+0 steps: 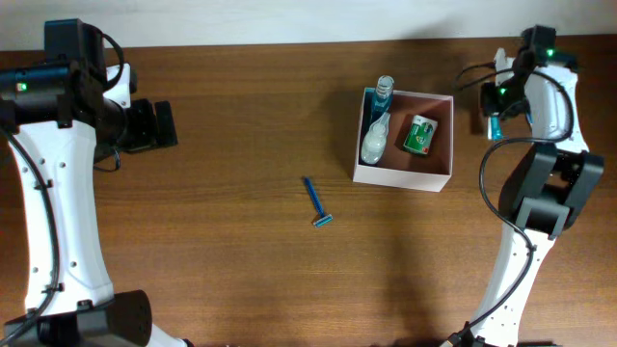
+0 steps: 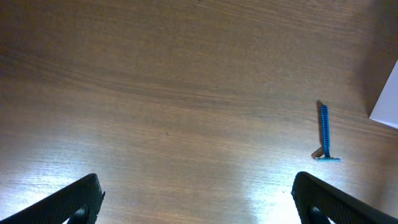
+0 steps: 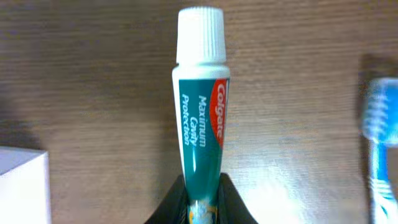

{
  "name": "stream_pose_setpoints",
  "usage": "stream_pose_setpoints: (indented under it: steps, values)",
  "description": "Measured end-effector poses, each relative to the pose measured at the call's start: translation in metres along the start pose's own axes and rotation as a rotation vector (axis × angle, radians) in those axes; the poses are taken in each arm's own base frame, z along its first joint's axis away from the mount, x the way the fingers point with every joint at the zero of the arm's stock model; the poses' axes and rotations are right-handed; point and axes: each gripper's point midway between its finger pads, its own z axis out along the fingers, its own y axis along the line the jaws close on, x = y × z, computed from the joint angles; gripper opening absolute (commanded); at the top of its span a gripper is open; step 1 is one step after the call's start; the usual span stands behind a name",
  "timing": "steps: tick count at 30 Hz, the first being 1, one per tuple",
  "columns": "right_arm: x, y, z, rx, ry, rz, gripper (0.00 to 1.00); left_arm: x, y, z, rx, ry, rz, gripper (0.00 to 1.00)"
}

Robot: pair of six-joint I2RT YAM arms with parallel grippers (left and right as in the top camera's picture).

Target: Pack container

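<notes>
The container (image 1: 403, 172), a square white-walled box with a pink-brown inside, sits on the bench (image 1: 212, 241) toward the right arm's side, open top up. Inside it, a clear bottle (image 1: 375, 137) with a teal cap lies along the wall nearest the razor, its cap end up at the container's far rim. A small green packet (image 1: 419, 135) lies in the other half of the container, apart from the bottle.

Outside the container, on the side away from the razor, the right claw (image 3: 200, 198) is closed on the bottom end of a toothpaste tube (image 3: 200, 112). The tube is teal with a red patch and a white ribbed cap, and it points away from the wrist camera, low over the wood. Whether it touches the bench cannot be told. A white corner of the container shows at that view's lower left edge. A blue-and-white toothbrush (image 3: 379, 143), blurred, lies on the far side of the tube from the container.

A blue razor (image 1: 317, 204) lies flat on the bench, near the container's front left corner but clear of it, its head pointing away from the container.

The left claw (image 1: 166, 123) hangs well away from the container, beyond the razor, jaws spread wide with nothing between them.
</notes>
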Motion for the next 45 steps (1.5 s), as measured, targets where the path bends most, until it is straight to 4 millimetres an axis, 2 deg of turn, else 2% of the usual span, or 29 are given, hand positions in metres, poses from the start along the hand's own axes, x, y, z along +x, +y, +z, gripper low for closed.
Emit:
stream_pose_setpoints:
  steps: [2, 8, 11, 15, 19, 22, 24, 26, 28, 31, 32, 34, 38, 43, 45]
  values:
    - [-0.003, 0.000, -0.014, 0.001, -0.003, 0.007, 0.11, 0.000, 0.000, 0.000, 0.000, 0.000, 0.000, 0.99]
    - [0.005, 0.010, -0.062, -0.013, 0.051, 0.055, 0.11, 0.000, 0.000, 0.000, 0.000, 0.000, 0.000, 0.99]
    - [0.009, 0.022, -0.096, -0.020, 0.061, 0.062, 0.11, 0.000, 0.000, 0.000, 0.000, -0.001, 0.000, 0.99]
    - [0.013, 0.035, -0.126, -0.028, 0.054, 0.057, 0.11, 0.000, 0.000, 0.000, 0.000, 0.000, 0.000, 0.99]
    - [0.008, 0.049, -0.131, -0.089, 0.033, 0.100, 0.11, 0.000, 0.000, 0.000, 0.000, 0.000, 0.000, 1.00]
    - [0.005, 0.058, -0.146, -0.126, -0.001, 0.110, 0.11, 0.000, 0.000, 0.000, 0.000, 0.000, 0.000, 0.99]
    - [0.003, 0.065, -0.170, -0.138, -0.044, 0.114, 0.11, 0.000, 0.000, 0.000, 0.000, 0.000, 0.000, 0.99]
    - [0.004, 0.077, -0.203, -0.152, -0.100, 0.108, 0.11, 0.000, 0.000, 0.000, 0.000, -0.001, 0.000, 0.99]
    - [0.011, 0.095, -0.231, -0.166, -0.130, 0.090, 0.12, 0.000, 0.000, 0.000, 0.000, 0.000, 0.000, 1.00]
    - [0.026, 0.126, -0.256, -0.194, -0.138, 0.039, 0.16, 0.000, 0.000, 0.000, 0.000, 0.000, 0.000, 0.99]
    - [0.034, 0.140, -0.259, -0.208, -0.117, 0.014, 0.17, 0.000, 0.000, 0.000, 0.000, 0.000, 0.000, 0.99]
    - [0.044, 0.158, -0.248, -0.229, -0.061, -0.007, 0.17, 0.000, 0.000, 0.000, 0.000, 0.000, 0.000, 0.99]
    - [0.067, 0.171, -0.211, -0.233, 0.094, -0.004, 0.16, 0.000, 0.000, 0.000, 0.000, 0.000, 0.000, 0.99]
    - [0.056, 0.171, -0.187, -0.233, 0.074, 0.011, 0.18, 0.000, 0.000, 0.000, 0.000, 0.000, 0.000, 0.99]
    - [0.050, 0.172, -0.181, -0.234, 0.056, 0.012, 0.23, 0.000, 0.000, 0.000, 0.000, 0.000, 0.000, 0.99]
